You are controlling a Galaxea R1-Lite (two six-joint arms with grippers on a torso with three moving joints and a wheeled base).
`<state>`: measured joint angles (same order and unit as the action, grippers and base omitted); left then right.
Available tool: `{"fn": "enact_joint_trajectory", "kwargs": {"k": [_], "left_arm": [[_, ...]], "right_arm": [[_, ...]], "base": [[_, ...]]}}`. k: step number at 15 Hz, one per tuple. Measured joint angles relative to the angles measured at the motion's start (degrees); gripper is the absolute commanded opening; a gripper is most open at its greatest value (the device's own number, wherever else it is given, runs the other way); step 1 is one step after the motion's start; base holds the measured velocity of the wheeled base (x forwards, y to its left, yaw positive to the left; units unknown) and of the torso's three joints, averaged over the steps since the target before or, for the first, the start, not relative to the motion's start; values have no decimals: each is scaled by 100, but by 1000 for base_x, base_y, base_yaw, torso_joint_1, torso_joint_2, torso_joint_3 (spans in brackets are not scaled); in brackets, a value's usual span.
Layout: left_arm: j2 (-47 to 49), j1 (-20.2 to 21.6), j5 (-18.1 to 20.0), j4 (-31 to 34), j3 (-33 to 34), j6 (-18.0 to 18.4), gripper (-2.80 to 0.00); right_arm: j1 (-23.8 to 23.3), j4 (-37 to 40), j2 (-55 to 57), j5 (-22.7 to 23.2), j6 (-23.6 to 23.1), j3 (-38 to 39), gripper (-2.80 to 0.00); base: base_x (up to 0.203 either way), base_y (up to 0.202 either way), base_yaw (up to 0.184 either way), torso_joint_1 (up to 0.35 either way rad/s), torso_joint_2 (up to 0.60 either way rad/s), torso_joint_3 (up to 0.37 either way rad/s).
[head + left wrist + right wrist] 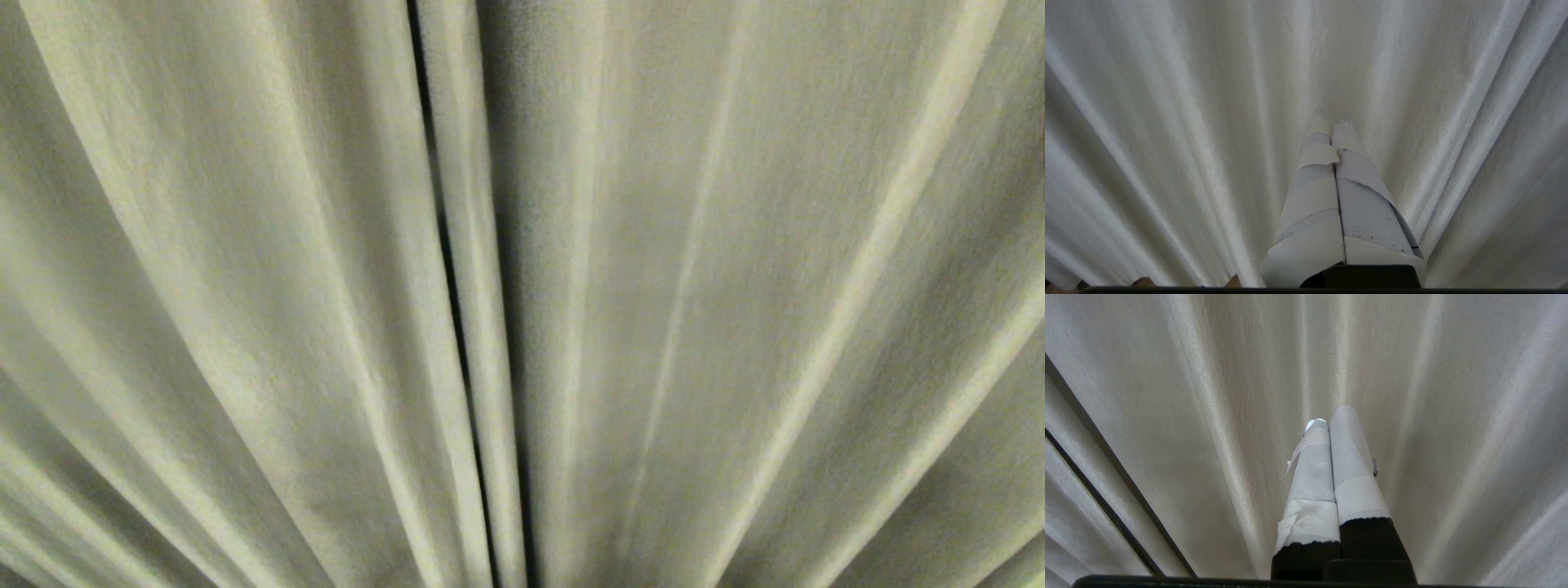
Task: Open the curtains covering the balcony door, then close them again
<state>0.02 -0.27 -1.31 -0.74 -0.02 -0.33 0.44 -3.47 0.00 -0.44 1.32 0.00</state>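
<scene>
Curtains (694,286) fill the head view, cut off at every edge; whatever stands behind them is hidden, only a dark slit (445,245) showing between panels.

Curtains (735,286): cream-white all over, long vertical pleats w/ pale highlights & grey shadow folds, thin dark slit btwn panels. Left gripper (1331,120) wrapped in white tape; right gripper (1329,416) white tape over black.

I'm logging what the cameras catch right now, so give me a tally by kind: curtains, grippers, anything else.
Curtains: 1 pleated cream set, drawn shut, filling every view
Grippers: 2, the left gripper and the right gripper, both shut, empty, pointing at the fabric
Balcony door: 0 visible
Total: 3
</scene>
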Motion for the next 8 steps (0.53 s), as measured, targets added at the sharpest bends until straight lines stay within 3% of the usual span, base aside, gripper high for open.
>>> {"fn": "enact_joint_trajectory", "kwargs": {"k": [8], "left_arm": [[0, 0, 2, -2, 0, 0, -280]], "right_arm": [[0, 0, 0, 2, 1, 0, -280]], "base": [[0, 0, 0, 0, 0, 0]]}}
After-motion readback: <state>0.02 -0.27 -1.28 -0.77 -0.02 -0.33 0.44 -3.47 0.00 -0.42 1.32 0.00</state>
